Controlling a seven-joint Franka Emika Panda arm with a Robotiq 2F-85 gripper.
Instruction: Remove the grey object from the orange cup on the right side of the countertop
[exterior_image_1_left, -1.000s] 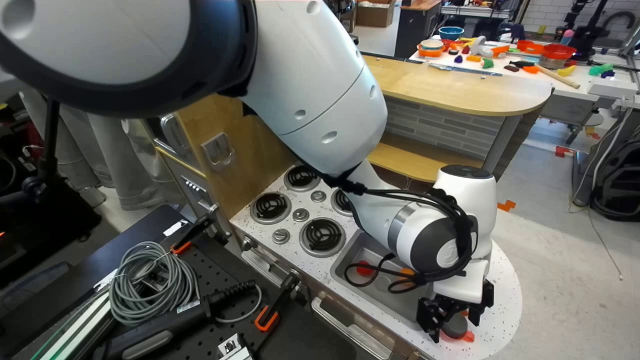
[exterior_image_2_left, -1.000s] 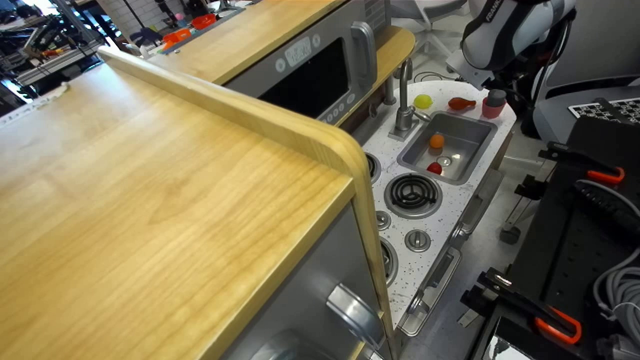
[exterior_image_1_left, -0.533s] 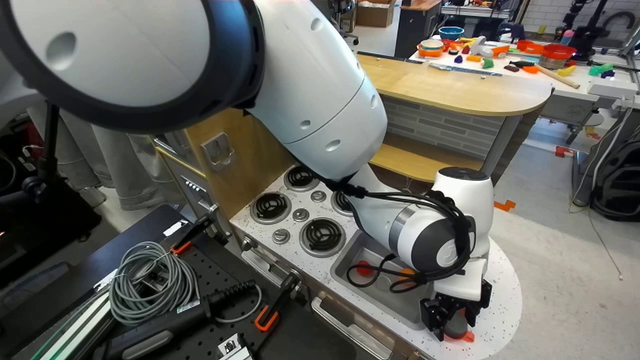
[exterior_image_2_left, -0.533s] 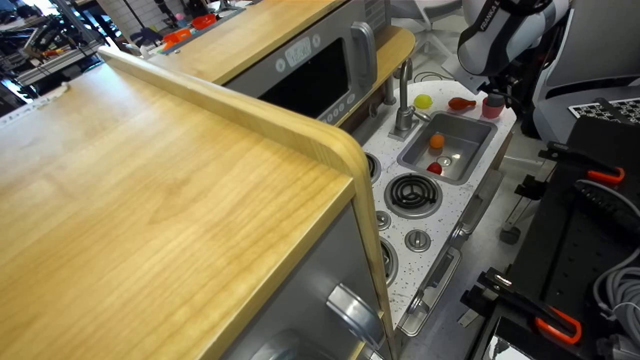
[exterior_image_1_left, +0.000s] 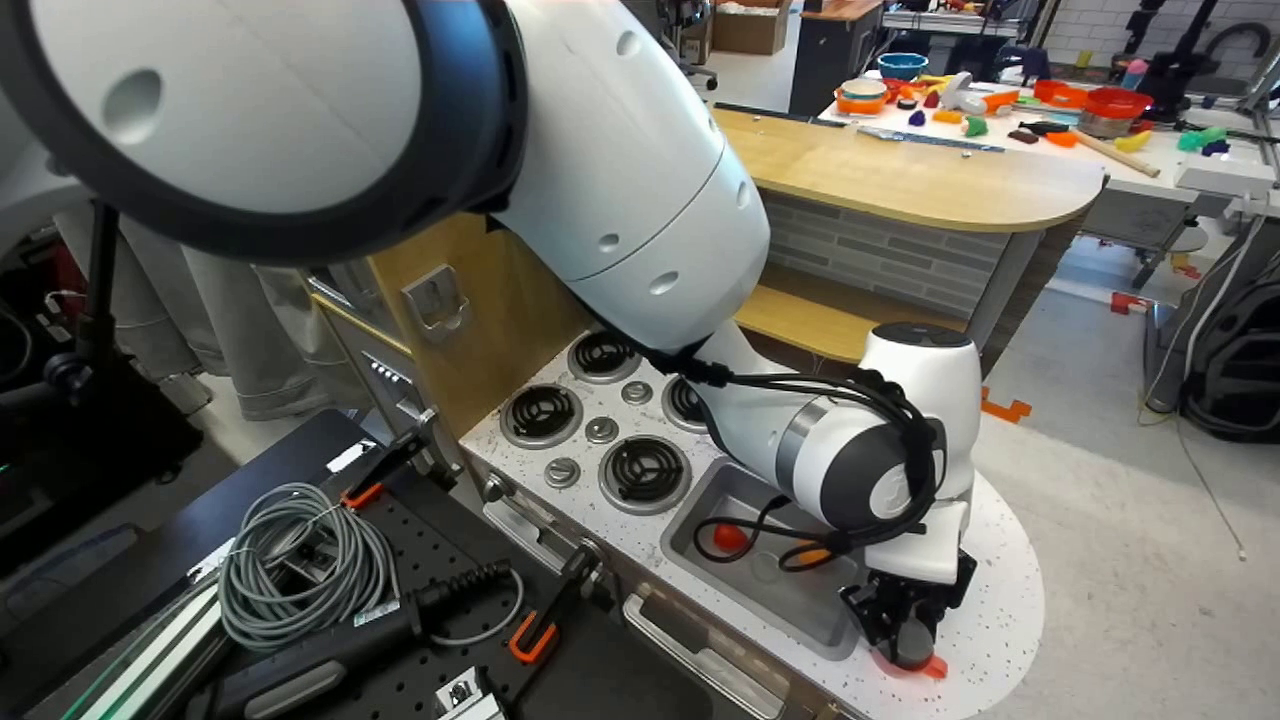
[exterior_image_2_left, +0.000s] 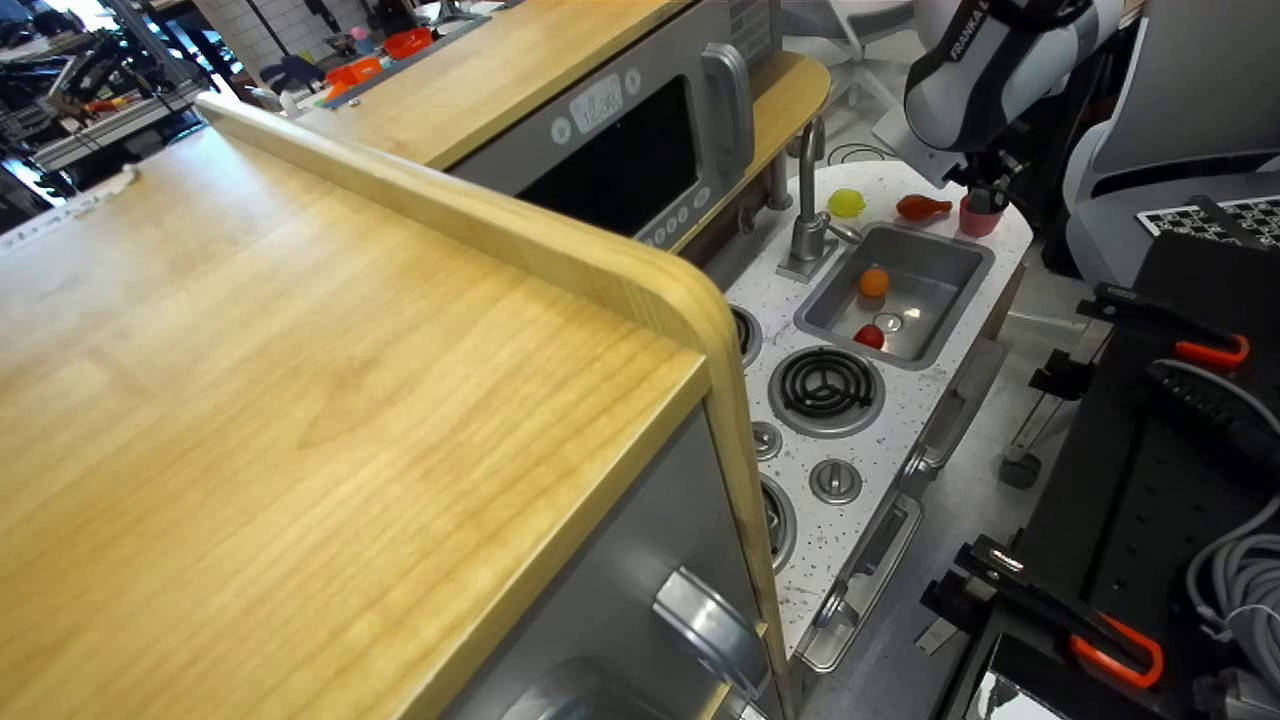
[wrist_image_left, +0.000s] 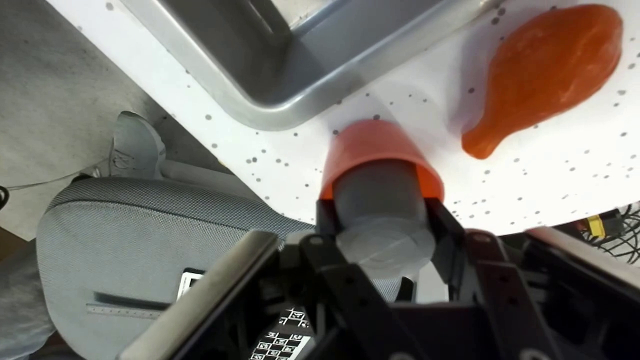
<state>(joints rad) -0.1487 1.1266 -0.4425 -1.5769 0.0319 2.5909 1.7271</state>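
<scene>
Black two-fingered claw (wrist_image_left: 383, 216) closed on dull-grey rounded lump (wrist_image_left: 381, 197), partly inside orange-red plastic cup (wrist_image_left: 371, 141). Grasp appears done; removal remains.

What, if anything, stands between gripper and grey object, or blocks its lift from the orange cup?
Nothing visible: the Robotiq gripper grips the rounded grey object directly; the orange cup surrounds only its lower end, open at the top.

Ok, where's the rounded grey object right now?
In the wrist view, the rounded grey object is just right of centre, partly inside the orange-red plastic cup, between the jaws of the black gripper.
</scene>
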